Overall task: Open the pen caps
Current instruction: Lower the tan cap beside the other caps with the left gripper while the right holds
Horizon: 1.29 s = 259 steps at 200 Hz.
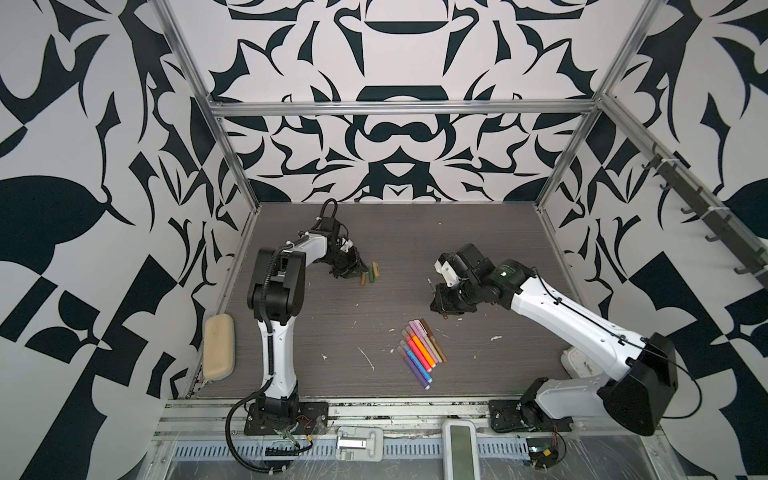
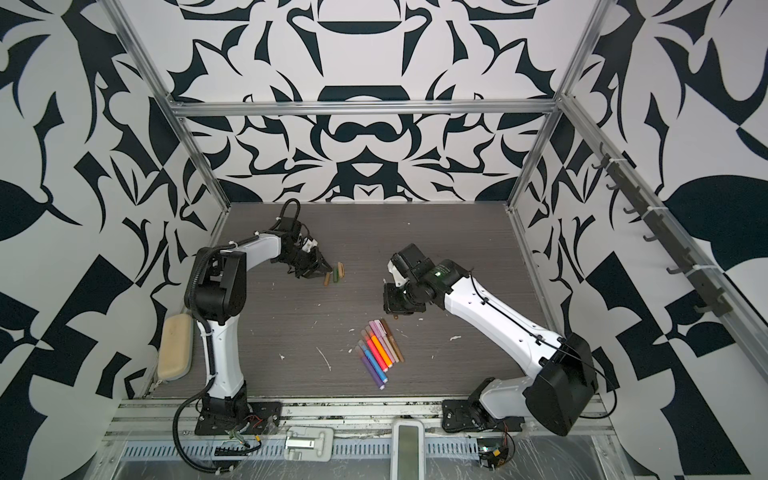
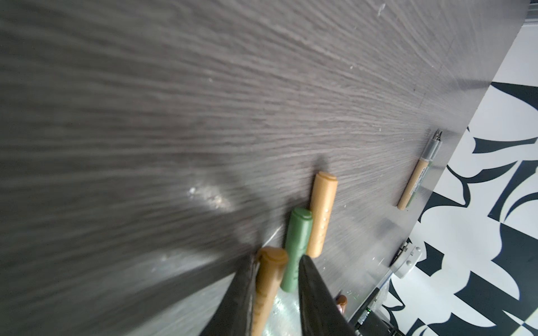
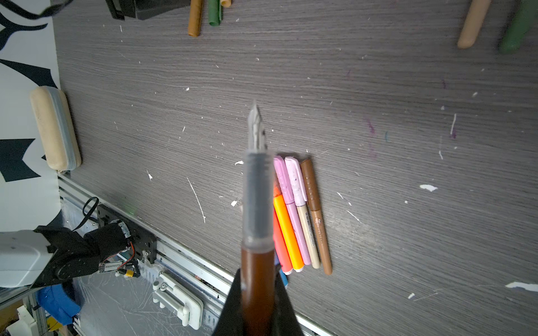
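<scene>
Brown cap (image 3: 269, 279) lies on the table (image 1: 415, 249) between the left gripper (image 1: 352, 272) fingers, which stand loosely apart with a gap on one side. Green cap (image 3: 297, 247) and tan cap (image 3: 321, 215) lie side by side just beyond. All three are stubby and flat-ended. Right gripper (image 4: 257, 272) pinches an uncapped brown pen (image 4: 257, 261). Bare tabletop surrounds the caps; the capped pens (image 1: 419, 349) lie well apart.

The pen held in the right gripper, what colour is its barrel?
Brown, below a translucent grey grip; the pen shows best in the right wrist view.
</scene>
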Each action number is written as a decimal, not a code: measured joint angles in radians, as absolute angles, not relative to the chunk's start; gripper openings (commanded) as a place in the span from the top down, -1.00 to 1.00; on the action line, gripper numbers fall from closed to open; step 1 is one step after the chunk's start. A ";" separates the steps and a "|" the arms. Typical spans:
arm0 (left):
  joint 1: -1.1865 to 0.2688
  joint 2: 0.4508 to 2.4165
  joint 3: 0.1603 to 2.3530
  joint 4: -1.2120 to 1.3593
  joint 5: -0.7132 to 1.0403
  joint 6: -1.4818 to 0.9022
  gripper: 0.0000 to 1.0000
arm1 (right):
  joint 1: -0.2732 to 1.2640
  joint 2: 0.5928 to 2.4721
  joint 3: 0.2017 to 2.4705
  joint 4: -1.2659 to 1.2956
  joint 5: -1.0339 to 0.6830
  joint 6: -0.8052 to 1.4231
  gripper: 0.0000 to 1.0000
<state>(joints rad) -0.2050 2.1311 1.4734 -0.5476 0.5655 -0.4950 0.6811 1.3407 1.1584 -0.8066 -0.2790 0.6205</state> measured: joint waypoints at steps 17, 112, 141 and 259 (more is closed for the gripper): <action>-0.205 2.132 1.473 -0.538 0.574 -0.507 0.42 | 0.681 1.341 1.158 -0.805 -0.279 0.621 1.00; -0.205 2.122 1.471 -0.546 0.559 -0.519 0.42 | 0.681 1.341 1.147 -0.787 -0.280 0.621 1.00; -0.205 2.082 1.435 -0.577 0.518 -0.495 0.32 | 0.681 1.341 1.135 -0.780 -0.281 0.622 1.00; -0.205 2.030 1.312 -0.511 0.614 -0.552 0.30 | 0.681 1.341 1.132 -0.765 -0.295 0.623 1.00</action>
